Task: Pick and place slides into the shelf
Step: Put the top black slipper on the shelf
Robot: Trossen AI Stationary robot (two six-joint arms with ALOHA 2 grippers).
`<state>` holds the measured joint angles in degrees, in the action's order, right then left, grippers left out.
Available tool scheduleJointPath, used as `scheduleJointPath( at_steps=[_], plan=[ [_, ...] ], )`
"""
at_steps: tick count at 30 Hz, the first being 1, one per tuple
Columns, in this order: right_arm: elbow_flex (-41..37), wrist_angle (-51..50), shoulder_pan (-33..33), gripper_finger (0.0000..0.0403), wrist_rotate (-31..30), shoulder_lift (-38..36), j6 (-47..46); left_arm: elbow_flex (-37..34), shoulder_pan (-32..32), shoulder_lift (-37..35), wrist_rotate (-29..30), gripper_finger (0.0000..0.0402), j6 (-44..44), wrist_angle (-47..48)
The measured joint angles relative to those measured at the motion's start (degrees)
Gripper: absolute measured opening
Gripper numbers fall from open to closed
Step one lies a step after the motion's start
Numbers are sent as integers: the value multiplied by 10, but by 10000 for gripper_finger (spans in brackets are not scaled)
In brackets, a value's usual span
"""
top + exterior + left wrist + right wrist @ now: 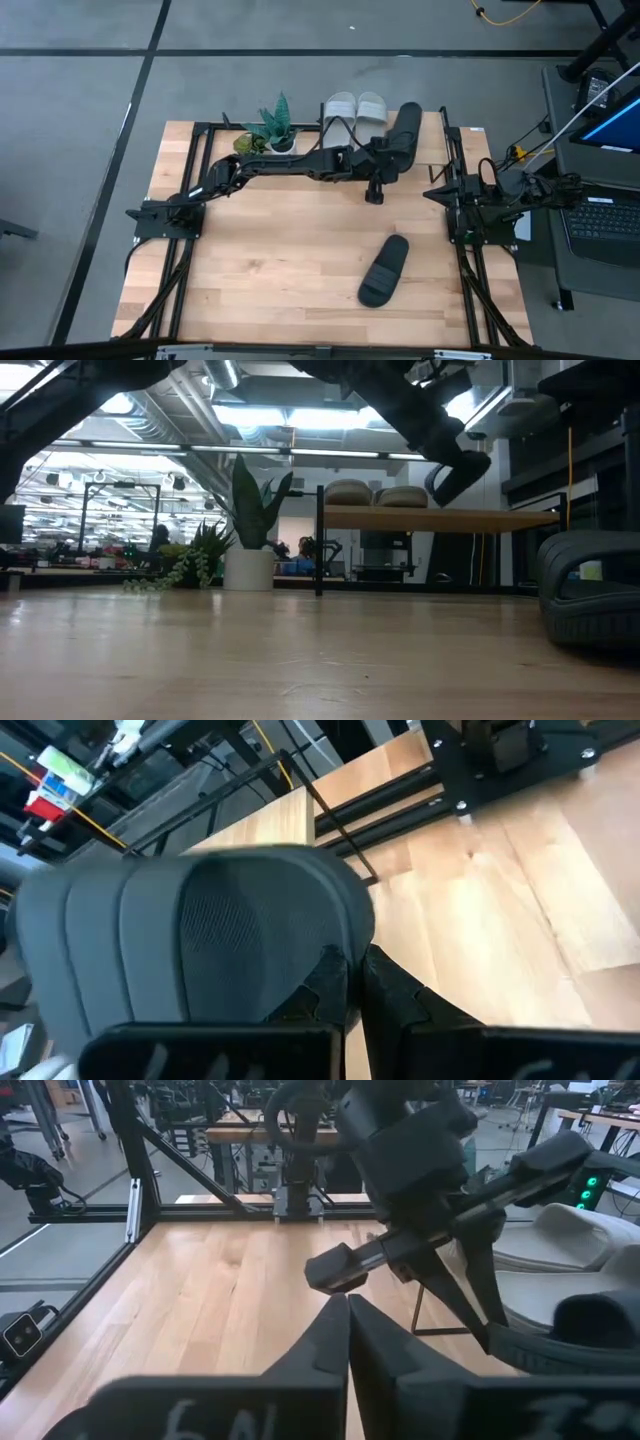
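My left gripper (388,158) reaches across to the table's far edge and is shut on a black slide (405,130), held in the air over the shelf (432,142). In the low view this slide (455,472) hangs just above the shelf's wooden top board (450,518). Two pale slides (355,108) lie side by side with their soles on that board. The second black slide (385,270) lies flat on the tabletop, near and right of centre. My right gripper (346,1320) is shut and holds nothing; its arm waits at the table's right edge. My left gripper pinches the black slide (200,920) between its two fingers at one long side edge (335,945), coming slanted downward from the table's left. The slide is lifted clear of both table and shelf. How far back it reaches between the fingers does not show.
A potted plant (275,130) stands at the far edge, left of the shelf. Black frame rails run along the table's left (175,250) and right (465,250) sides. The bare wooden tabletop (290,240) spreads between the arms.
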<state>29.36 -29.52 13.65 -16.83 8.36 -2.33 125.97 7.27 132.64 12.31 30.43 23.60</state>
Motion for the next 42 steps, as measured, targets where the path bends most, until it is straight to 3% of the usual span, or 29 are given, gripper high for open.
scheduleJointPath(
  at_steps=[15,24,37,42],
  plan=[
    [0,0,0,5,0,0,0,0,11,0,0,5,13,0],
    [0,0,0,23,0,0,0,0,12,0,0,34,13,8],
    [0,0,0,9,2,0,0,0,12,0,4,65,12,5],
    [0,0,0,29,40,0,-2,0,12,0,6,81,13,-12]
  ],
)
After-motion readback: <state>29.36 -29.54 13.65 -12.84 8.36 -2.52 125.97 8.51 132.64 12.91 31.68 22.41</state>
